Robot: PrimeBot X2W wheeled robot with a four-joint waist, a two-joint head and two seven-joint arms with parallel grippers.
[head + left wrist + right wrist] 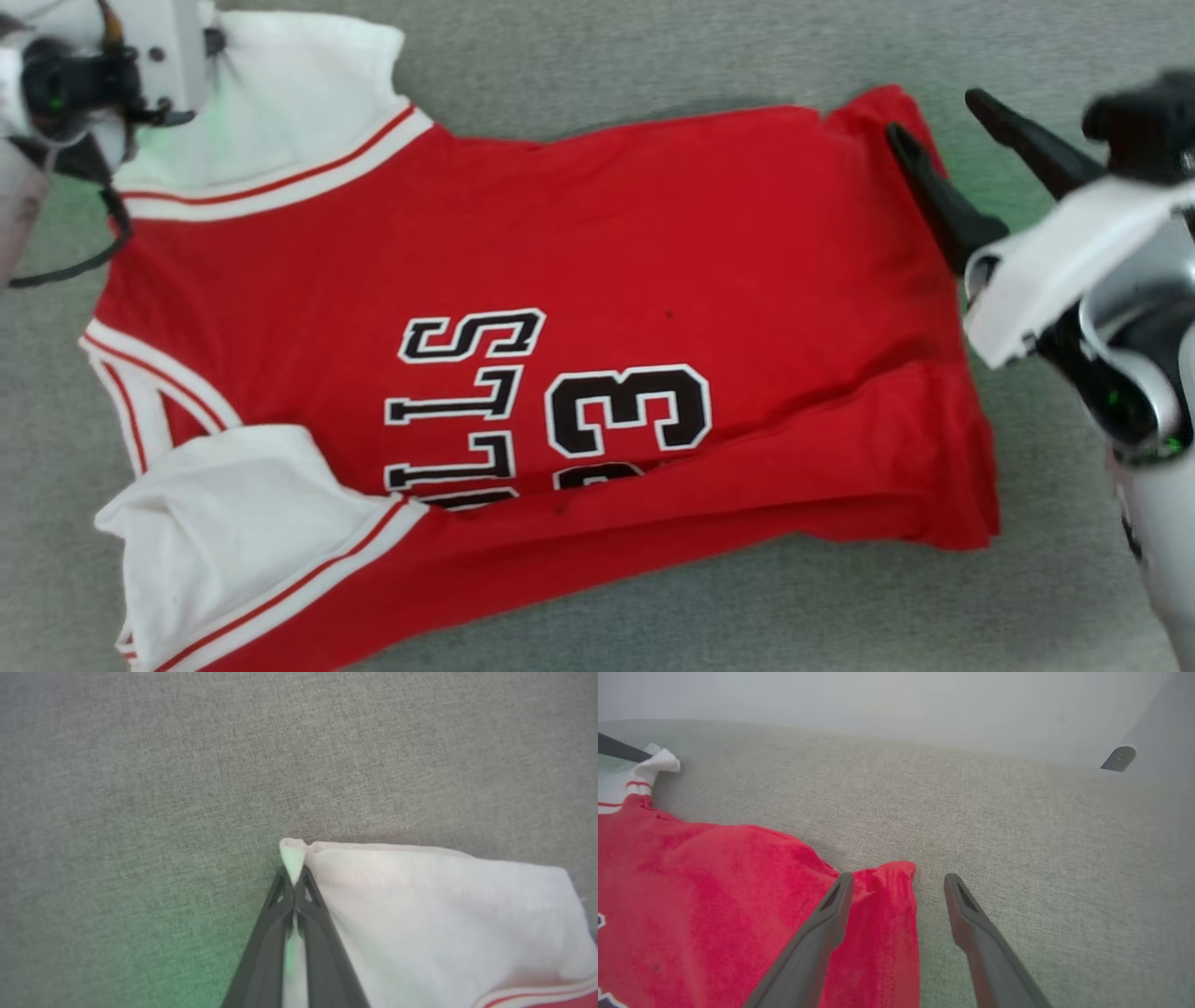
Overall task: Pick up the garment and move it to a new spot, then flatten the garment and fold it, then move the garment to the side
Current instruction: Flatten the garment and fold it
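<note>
Red garment [560, 280] lies mid-frame; left gripper [293, 877] pinches its white corner upper left; right gripper [932, 112] gapes empty, right edge.

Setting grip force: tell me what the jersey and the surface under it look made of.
Jersey: soft matte knit fabric, probably polyester; it folds and creases limply. Surface: grey woven upholstery-like cloth, matte; a fine crosshatch weave shows in the left wrist view.

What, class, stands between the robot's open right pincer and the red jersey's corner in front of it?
Nothing visible does. The right pincer is open right at the corner of the jersey. One finger shows against the red cloth, the other against the grey surface beside it.
</note>
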